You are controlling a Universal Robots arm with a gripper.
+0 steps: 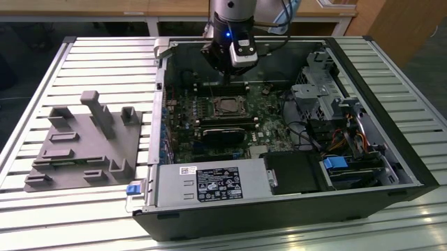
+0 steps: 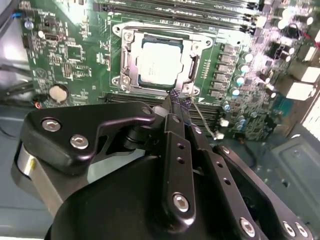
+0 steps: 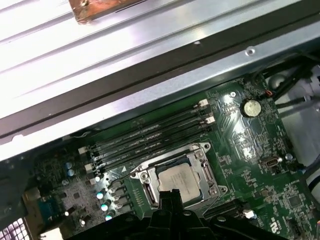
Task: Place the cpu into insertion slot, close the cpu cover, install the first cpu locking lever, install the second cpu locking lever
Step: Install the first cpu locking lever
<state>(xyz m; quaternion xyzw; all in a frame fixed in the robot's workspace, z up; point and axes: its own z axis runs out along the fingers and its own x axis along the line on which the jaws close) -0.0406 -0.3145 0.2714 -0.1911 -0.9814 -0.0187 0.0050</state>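
flanking the cpu [image 3: 177, 178]: memory slots [image 3: 150, 134], capacitors [image 3: 100, 195]

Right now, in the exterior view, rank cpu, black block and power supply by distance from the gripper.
1. cpu, just ahead of the gripper.
2. black block, farther toward the camera.
3. power supply, closest to the camera.

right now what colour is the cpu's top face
The cpu is pale silvery beige, clearest in the second wrist view.

No legible text. The label [image 1: 218, 184] on the power supply [image 1: 175, 189] carries print too small to read. Circuit board [image 2: 75, 55] markings are unreadable too.
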